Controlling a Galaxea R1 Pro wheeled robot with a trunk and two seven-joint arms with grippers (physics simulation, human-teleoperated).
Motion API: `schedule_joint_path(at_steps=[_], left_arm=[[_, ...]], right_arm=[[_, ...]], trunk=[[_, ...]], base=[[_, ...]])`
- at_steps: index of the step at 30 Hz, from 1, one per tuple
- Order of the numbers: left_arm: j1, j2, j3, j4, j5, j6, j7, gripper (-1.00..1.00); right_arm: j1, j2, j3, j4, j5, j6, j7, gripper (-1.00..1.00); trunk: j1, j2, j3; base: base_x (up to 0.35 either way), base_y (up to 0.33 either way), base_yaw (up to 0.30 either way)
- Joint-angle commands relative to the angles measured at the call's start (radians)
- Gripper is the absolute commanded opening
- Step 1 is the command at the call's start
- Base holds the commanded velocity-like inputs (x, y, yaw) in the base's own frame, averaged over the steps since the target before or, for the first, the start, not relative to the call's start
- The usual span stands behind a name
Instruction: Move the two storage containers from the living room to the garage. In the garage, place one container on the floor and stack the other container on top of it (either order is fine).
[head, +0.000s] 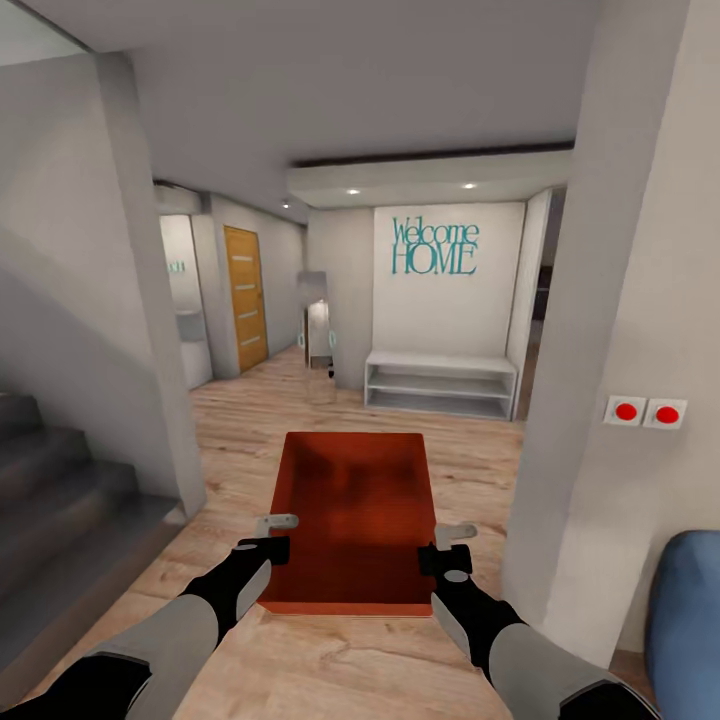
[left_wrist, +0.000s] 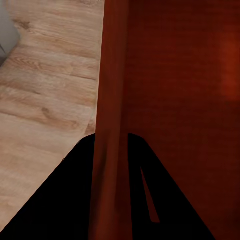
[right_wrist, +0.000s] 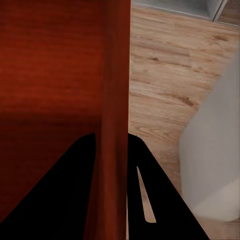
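We see a red-orange storage container (head: 355, 515) carried in front of us above the pale wood floor (head: 470, 455), held by both arms at its two long walls. The left gripper (head: 270, 535) pinches the left wall near the corner closest to us; in the left wrist view its dark fingers (left_wrist: 65, 200) sit on both sides of the thin wall (left_wrist: 111, 100). The right gripper (head: 448, 545) is clamped in the same way on the right wall, and the right wrist view shows that wall (right_wrist: 116, 100) between its fingers (right_wrist: 165, 200). The container is open at the top, and inside we see only its bare red bottom.

For moving, the way is narrow here — a grey wall corner (head: 155, 300) with dark stairs (head: 60, 480) stands at the left, and a wide white pillar (head: 610, 330) with two red buttons (head: 645, 411) stands close at the right. A blue object (head: 690, 620) is at the lower right edge. Ahead the floor opens into a hall — a low white shelf (head: 440, 383) stands under a "Welcome HOME" sign (head: 435, 247), and an orange door (head: 245, 297) is farther at the left.
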Motion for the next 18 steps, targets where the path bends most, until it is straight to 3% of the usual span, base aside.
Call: schedule_joint_path(at_steps=[1,18], left_arm=[[-0.001,0.033,0.029,-0.005,-0.016,-0.037,0.022,-1.0],[-0.001,0.033,0.029,-0.005,-0.016,-0.037,0.023,-1.0]], right_arm=[[-0.001,-0.001,-0.009,0.024,-0.017,-0.006,-0.008,-1.0],[-0.001,-0.001,-0.009,0.024,-0.016,-0.009,-0.008,-1.0]], trunk=[[0.001,-0.001,-0.001],[0.001,-0.001,-0.001]], base=[[0.322,0.0,0.0],[0.322,0.0,0.0]])
